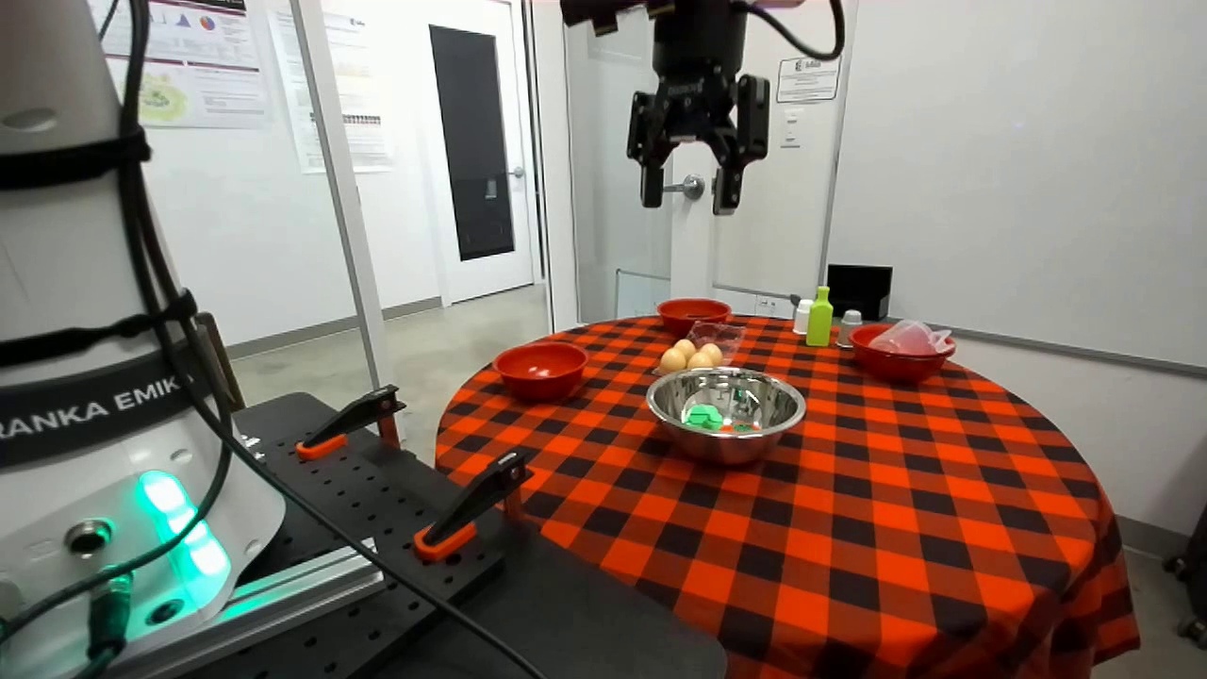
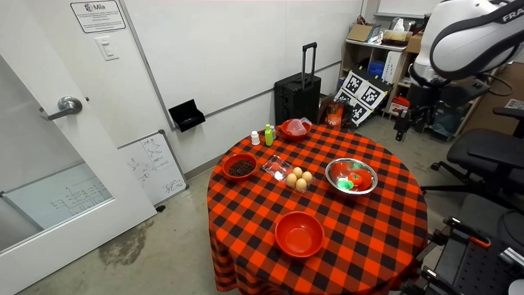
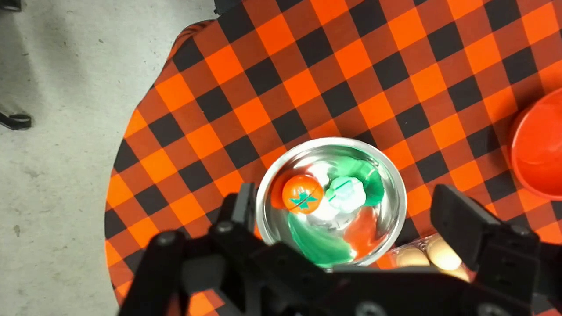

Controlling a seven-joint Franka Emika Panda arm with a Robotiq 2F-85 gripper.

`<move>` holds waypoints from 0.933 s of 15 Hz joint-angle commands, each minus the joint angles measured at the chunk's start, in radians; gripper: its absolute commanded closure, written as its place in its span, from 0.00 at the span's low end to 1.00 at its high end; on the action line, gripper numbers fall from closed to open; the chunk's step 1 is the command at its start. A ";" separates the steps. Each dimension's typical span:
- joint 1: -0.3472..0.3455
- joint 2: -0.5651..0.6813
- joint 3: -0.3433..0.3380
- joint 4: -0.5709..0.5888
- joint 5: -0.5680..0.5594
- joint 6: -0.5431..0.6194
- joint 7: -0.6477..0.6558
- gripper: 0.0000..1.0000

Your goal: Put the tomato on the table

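Above the checked counter [image 1: 896, 509], one end effector [image 1: 689, 193] is hanging with its two fingers [image 1: 652, 187] spread wide and nothing between them. Lower down, one metal bowl [image 1: 726, 450] is standing on the counter; inside it the tomato [image 3: 303, 194] is lying, stem side up, just beside a pale green item [image 3: 347, 194] of uncertain kind.

Judged from this arrangement, the task is standing at its outset: the tomato is resting in the bowl rather than on the counter itself, and no grasp is being made. Approaching, gripping, lifting past the rim and releasing onto the counter are all apparently remaining.

Counts, proceeding outward, are running as follows. The metal bowl is containing one tomato and one green item; its other red and green patches are seemingly arising by reflection. Four eggs [image 2: 300, 183] are sitting near it in one open, clear carton [image 2: 277, 167]. Three red bowls [image 2: 299, 239] are standing farther off; one is holding dark grains [image 2: 241, 168], too small for counting, and another is holding one translucent vessel [image 2: 296, 128]. Near the bowl with the vessel, one green bottle [image 2: 269, 136] and two small pale containers [image 2: 255, 138] are standing together. Beyond the counter's edge, two black clamps [image 1: 476, 500] with orange parts are sitting on one dark platform [image 1: 613, 613].
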 commanded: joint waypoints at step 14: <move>-0.025 0.652 0.082 0.431 0.143 0.089 -0.010 0.00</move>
